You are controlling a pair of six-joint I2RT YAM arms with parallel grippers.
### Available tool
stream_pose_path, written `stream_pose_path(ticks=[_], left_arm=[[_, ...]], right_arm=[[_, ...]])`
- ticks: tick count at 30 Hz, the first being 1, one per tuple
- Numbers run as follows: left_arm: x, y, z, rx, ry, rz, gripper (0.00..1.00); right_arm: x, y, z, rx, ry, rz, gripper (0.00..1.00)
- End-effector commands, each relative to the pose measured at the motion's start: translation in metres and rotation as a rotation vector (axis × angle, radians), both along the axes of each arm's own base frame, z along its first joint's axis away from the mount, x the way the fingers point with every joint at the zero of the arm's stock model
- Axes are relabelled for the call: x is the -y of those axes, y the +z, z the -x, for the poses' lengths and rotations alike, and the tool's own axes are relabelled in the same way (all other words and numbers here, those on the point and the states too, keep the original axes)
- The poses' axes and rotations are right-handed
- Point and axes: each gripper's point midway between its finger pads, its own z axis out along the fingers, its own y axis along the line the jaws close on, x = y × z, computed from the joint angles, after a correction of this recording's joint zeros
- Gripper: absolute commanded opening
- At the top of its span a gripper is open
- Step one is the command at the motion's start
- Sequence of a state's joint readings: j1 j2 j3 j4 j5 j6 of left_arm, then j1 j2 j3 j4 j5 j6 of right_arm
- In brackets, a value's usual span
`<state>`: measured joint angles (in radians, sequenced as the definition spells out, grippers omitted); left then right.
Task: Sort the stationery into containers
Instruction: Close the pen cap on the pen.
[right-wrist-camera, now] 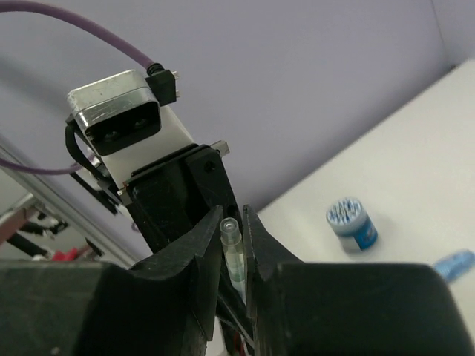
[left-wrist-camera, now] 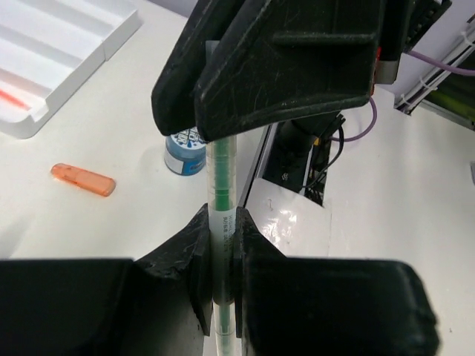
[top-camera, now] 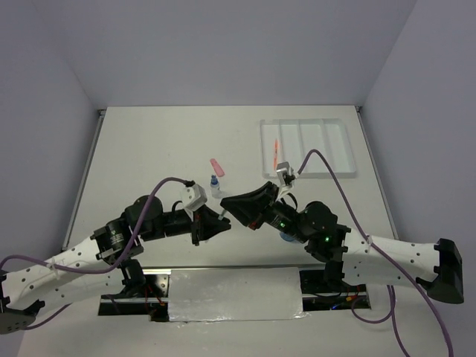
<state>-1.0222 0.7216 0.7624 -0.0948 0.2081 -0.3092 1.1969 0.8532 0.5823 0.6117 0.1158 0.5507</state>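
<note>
Looming at the bottom of the left wrist view, the left gripper [left-wrist-camera: 221, 259] is pinching a whitish pen [left-wrist-camera: 221, 211], its matte black, scuffed fingers pressing on both sides of the barrel. The white left arm [top-camera: 74, 256] is stretching low from the near left edge of the table [top-camera: 149, 141], wrist turning inward toward the middle. Opposite, the right arm [top-camera: 387, 253] is reaching in from the near right. The right gripper [top-camera: 227, 204] is holding its wedge-shaped fingers slightly open around the other end of the same pen (a clear tube with a green core). The pen is hanging above the table between the two arms, well apart from the tray.

That flat white tray [top-camera: 332, 145], ridged into long compartments, is lying at the far right, with a thin orange pen [top-camera: 277, 152] resting in its leftmost compartment. A round blue roll [left-wrist-camera: 185, 152] with a patterned white top is standing on the table under the right arm. A pinkish-orange capsule [top-camera: 216, 166] and a small blue-capped bottle [top-camera: 215, 184] are sitting just beyond the grippers. A blue capsule [right-wrist-camera: 454, 265] is showing at the right wrist view's edge.
</note>
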Motion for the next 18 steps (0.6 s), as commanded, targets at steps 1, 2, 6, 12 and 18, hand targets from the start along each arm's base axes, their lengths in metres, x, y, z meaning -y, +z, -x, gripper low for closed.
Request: stream_pose_path(ticks=[1, 2, 6, 12, 18], left_arm=[[0.001, 0.053, 0.003, 0.104, -0.005, 0.275, 0.00], [0.000, 0.049, 0.002, 0.089, 0.003, 0.277, 0.00], [0.004, 0.040, 0.002, 0.066, -0.002, 0.273, 0.00], [0.010, 0.036, 0.002, 0.045, -0.018, 0.275, 0.00], [0.014, 0.031, 0.002, 0.017, -0.024, 0.275, 0.00]], right_arm=[[-0.005, -0.044, 0.012, -0.034, 0.049, 0.196, 0.23], [-0.002, -0.036, 0.011, -0.022, 0.036, 0.182, 0.23], [-0.002, -0.027, 0.009, -0.009, 0.026, 0.163, 0.35], [-0.011, -0.023, 0.006, -0.002, 0.025, 0.145, 0.40], [-0.019, -0.016, 0.004, 0.017, 0.030, 0.143, 0.12]])
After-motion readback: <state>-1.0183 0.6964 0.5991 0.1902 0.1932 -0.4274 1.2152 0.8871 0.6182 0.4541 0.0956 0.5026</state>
